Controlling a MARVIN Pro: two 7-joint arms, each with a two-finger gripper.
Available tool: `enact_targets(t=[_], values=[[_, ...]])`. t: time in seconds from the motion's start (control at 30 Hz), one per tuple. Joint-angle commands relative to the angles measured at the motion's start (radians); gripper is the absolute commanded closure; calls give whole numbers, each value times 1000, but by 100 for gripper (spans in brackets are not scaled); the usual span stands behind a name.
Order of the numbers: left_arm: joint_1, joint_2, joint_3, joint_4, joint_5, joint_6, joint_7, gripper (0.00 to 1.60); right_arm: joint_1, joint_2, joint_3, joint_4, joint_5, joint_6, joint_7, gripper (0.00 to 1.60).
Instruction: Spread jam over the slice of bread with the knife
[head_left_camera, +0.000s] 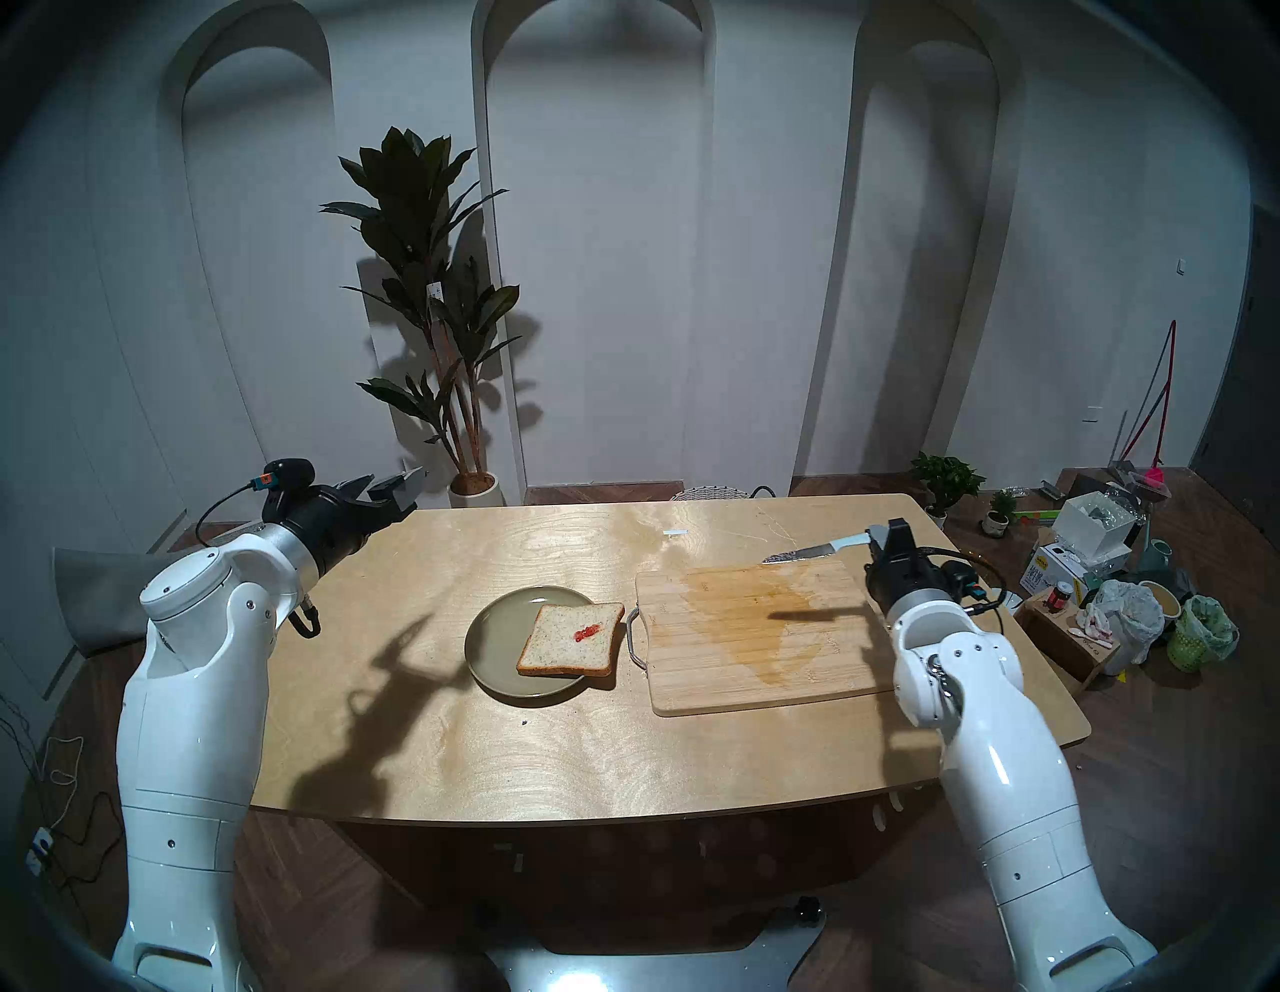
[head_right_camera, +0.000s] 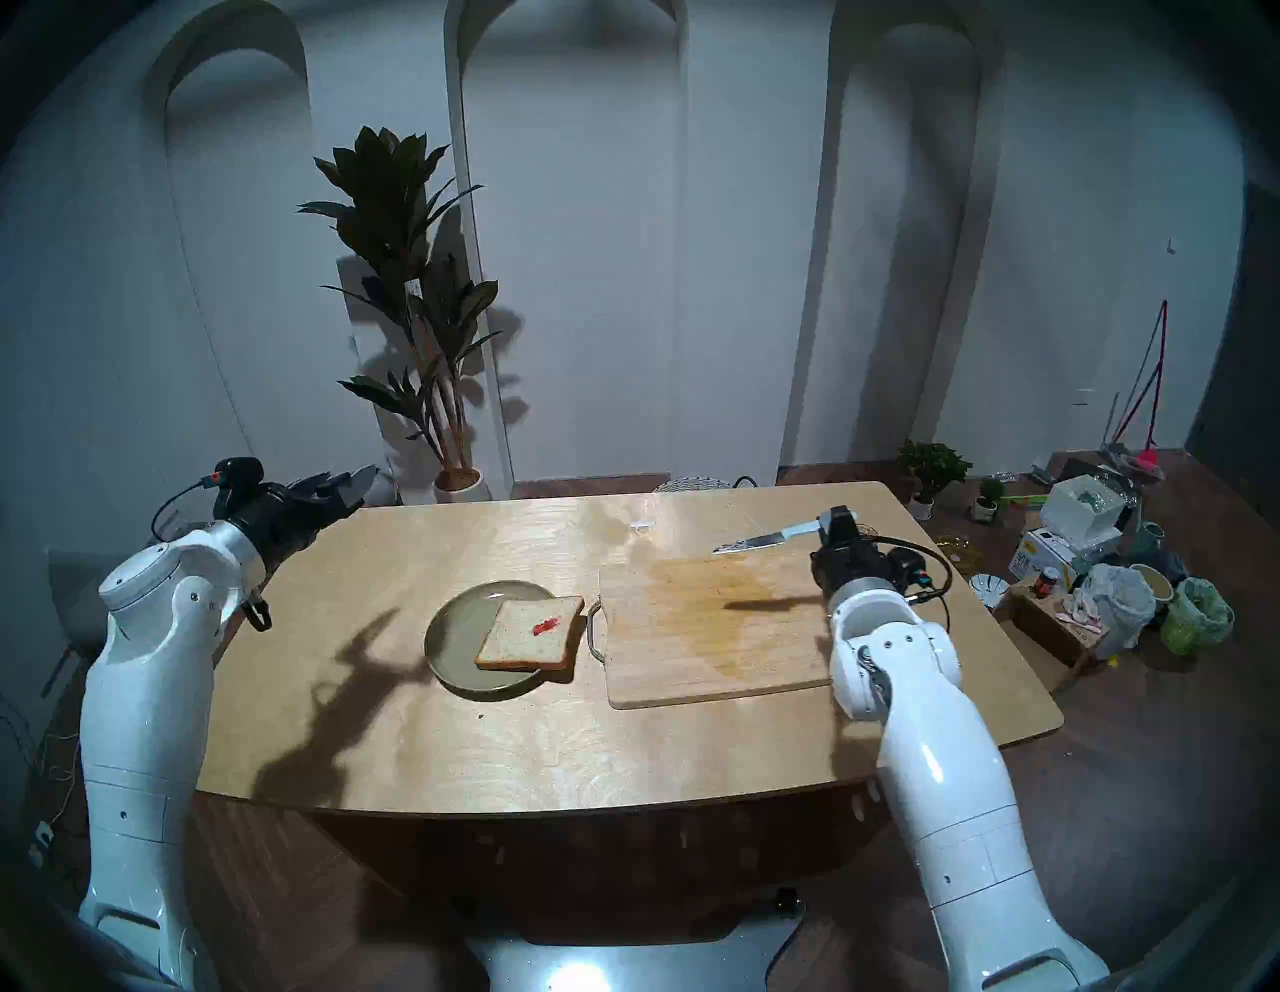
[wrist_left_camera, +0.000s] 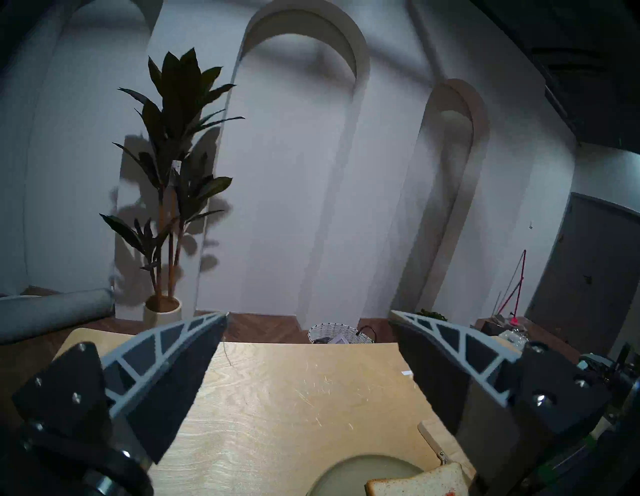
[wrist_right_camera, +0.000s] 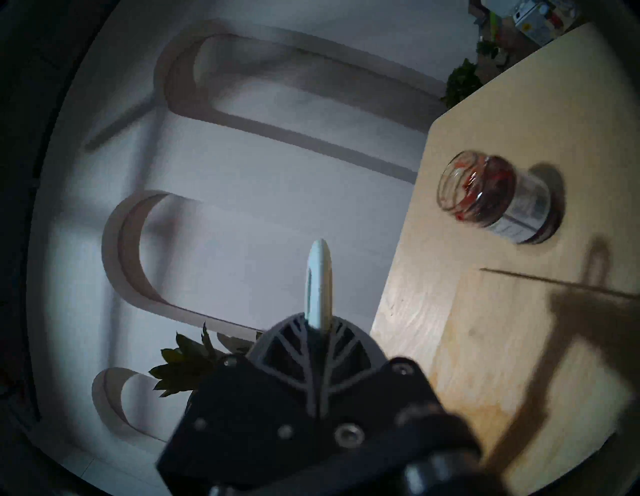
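Gripping knife (head_left_camera: 817, 551), right hand (head_left_camera: 878, 537).

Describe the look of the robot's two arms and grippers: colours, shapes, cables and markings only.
Both arms are glossy white rounded shells with small dark screws, ending in a silver ring and black wrist. The left gripper and right gripper have grey ribbed, triangular lattice jaws with dark pads. Each wrist carries a black camera with an orange-and-teal plug and looping black cable.

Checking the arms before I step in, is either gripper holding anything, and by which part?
The right gripper is shut on the knife, clamped on its pale handle, blade sticking out sideways. The left gripper is open and empty.
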Motion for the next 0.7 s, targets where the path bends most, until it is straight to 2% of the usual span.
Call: enact_targets(t=[0.0,0.03,0.1,0.33,0.4,0.5,0.67], values=[[49,-64,-10,-74,14,-88,23,0,-38,74,86,-26,84,90,-29,160],[49,-64,-10,-74,14,-88,23,0,-38,74,86,-26,84,90,-29,160],[75,-91,-3,-96,40,-137,48,0,-57,91,115,-21,131,147,-44,160],[120,-170,19,-130,108,-254,129,0,-92,150,153,6,225,283,-58,160],[123,-177,22,-132,116,-261,137,0,-94,157,155,14,229,293,-57,160],[143,-227,45,-140,156,-335,183,0,-85,184,180,58,274,379,-40,160],[155,-277,71,-149,207,-397,227,0,-58,187,206,112,340,452,-3,160]])
